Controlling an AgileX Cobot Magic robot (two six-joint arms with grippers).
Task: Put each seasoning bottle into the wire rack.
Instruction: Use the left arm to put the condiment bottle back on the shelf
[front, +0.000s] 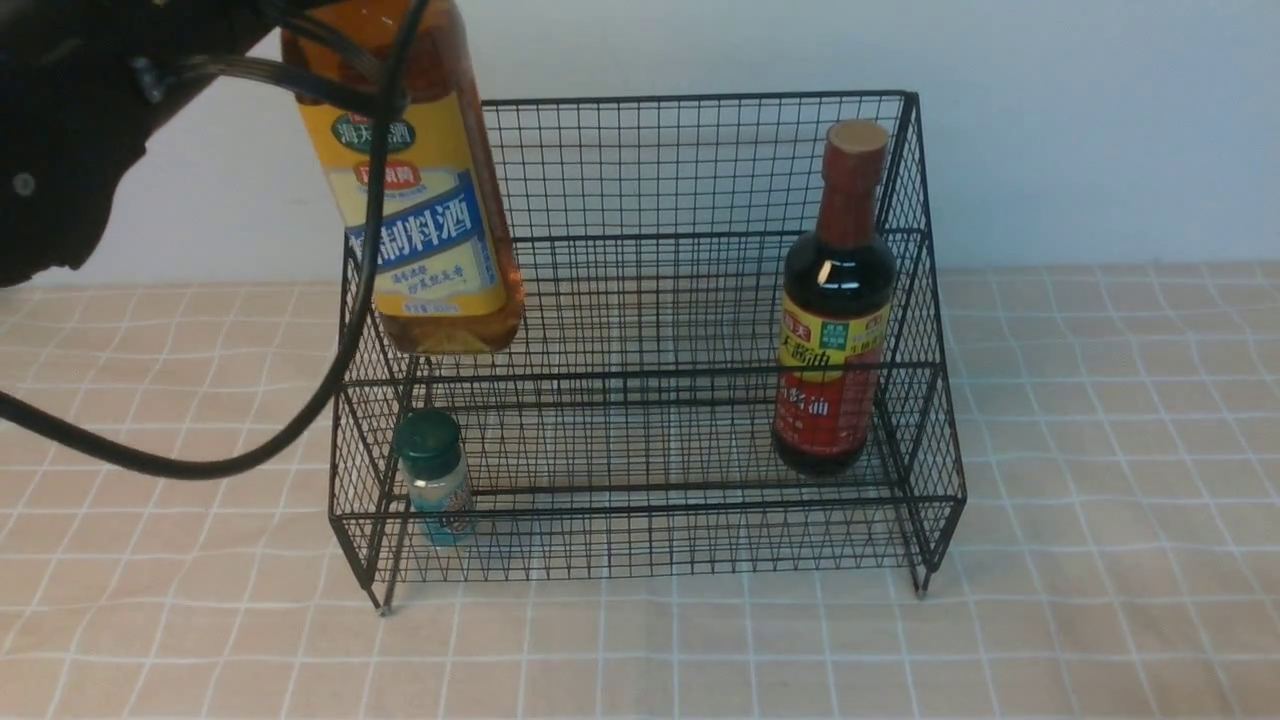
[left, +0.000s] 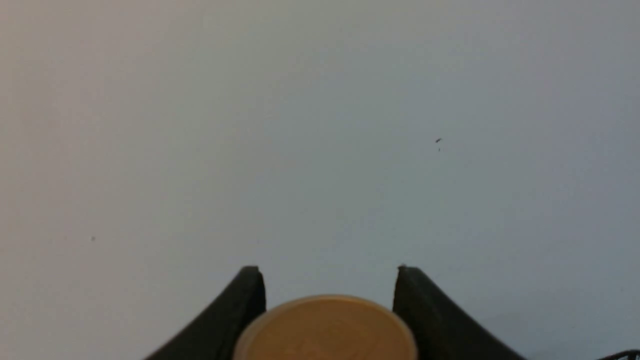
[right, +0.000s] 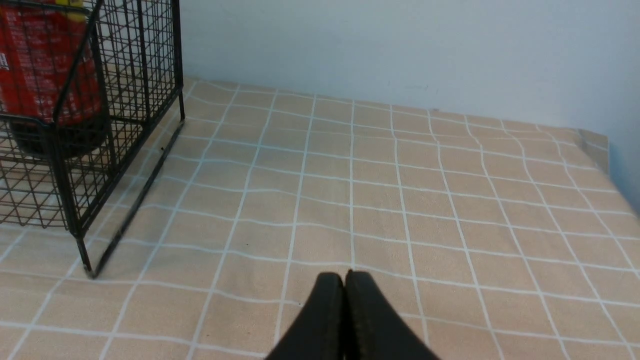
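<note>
- The large black wire-mesh stepped rack (front: 650, 340) stands on short feet on a peach tablecloth with a white grid (front: 1100, 520), its tall back close to a pale wall (front: 1100, 120).
- It has 2 tiers: a low front tier and a raised rear tier.
- The tall amber-liquid bottle with a yellow and blue label (front: 420, 200) hangs in the air over the rack's left end, tilted, its base just above the rim of the upper tier and clear of the mesh.
- Its upper part runs out of the front view, behind the dark left arm (front: 70, 130) and a looping black cable (front: 330, 390).
- In the left wrist view, the left gripper (left: 327, 272) shows its 2 black fingers (left: 240, 310) set part-way apart on either side of the bottle's round tan cap (left: 325, 330), clamping the neck below; only wall lies beyond.
- The tall dark sauce bottle with a red and yellow label (front: 835, 300) stands upright in the rack at its right end, brown cap level with the top of the back; the mesh hides which tier its base sits on.
- The tiny clear shaker with a dark green cap (front: 435, 475) stands upright in the low front tier at the left end, close to the side mesh.
- The right gripper (right: 345, 275) hovers low over bare cloth to the right of the rack, well apart from it, its 2 black fingers pressed flat together with nothing between them.
- From that wrist, the rack's corner and the red-labelled bottle's lower part (right: 45, 75) show through the wires.
</note>
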